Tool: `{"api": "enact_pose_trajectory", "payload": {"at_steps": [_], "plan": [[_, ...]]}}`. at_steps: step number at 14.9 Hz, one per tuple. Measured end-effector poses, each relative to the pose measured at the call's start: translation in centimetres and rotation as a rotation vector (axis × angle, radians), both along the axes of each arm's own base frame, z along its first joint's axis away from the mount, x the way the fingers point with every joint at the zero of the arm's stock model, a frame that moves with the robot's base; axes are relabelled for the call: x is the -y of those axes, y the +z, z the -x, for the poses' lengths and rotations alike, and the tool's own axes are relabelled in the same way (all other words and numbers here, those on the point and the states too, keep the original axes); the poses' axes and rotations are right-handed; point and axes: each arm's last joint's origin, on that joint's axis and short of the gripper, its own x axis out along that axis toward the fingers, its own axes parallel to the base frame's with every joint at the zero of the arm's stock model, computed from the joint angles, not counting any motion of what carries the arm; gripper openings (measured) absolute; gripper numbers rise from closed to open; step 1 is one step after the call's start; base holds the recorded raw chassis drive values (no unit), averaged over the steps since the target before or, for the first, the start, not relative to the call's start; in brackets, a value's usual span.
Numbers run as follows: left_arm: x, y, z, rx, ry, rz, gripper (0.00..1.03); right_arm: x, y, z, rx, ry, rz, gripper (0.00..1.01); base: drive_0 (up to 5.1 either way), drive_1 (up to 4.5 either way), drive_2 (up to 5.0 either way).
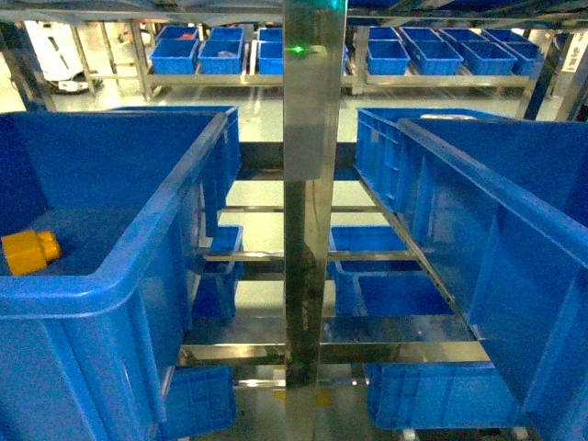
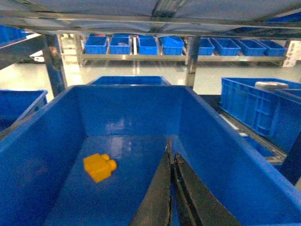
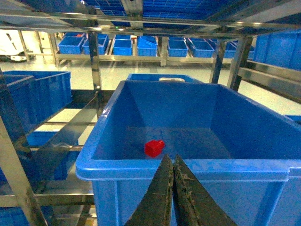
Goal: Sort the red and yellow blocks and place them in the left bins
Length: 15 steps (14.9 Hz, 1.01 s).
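Steel racking holds blue crates all around. The right gripper (image 3: 172, 162), jaws shut and empty, hangs at the near rim of a bin (image 3: 117, 120); the red block (image 3: 154, 148) lies just beyond, seemingly slightly left.

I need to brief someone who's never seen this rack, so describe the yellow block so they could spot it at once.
Start at the big blue bin on the left of the central steel post in the head view. On that bin's floor, near its left wall, lies the yellow block, alone. It is the only orange-yellow thing among all the blue, a chunky brick with round studs on one side.
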Motion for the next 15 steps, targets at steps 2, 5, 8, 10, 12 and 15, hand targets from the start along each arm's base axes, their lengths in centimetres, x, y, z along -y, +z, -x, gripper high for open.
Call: {"api": "enact_pose_trajectory", "payload": {"at_steps": [2,5,8,10,12,15], "plan": [[0.0,-0.8,0.4,-0.008,0.003,0.000,0.02,0.0,-0.6,0.0,-0.004,0.002,0.000,0.02,0.0,0.00,0.0],[0.0,-1.7,1.1,-0.004,0.000,-0.001,0.02,0.0,-1.2,0.0,0.000,0.001,0.000,0.02,0.0,0.00,0.0],[0.0,-2.3,1.5,-0.010,0.000,-0.001,0.02,0.0,-1.4,0.0,-0.001,0.001,0.000,0.02,0.0,0.00,0.0],[0.0,-2.5,1.8,-0.007,0.000,-0.001,0.02,0.0,-2.3,0.1,0.008,0.002,0.000,0.02,0.0,0.00,0.0],[0.0,-2.6,2.0,-0.001,0.000,-0.001,0.02,0.0,-2.3,0.1,0.006,0.001,0.000,0.02,0.0,0.00,0.0],[0.0,-3.5,3.6,0.000,0.000,-0.004,0.02,0.0,-2.3,0.1,0.009,0.002,0.000,0.02,0.0,0.00,0.0]]}}
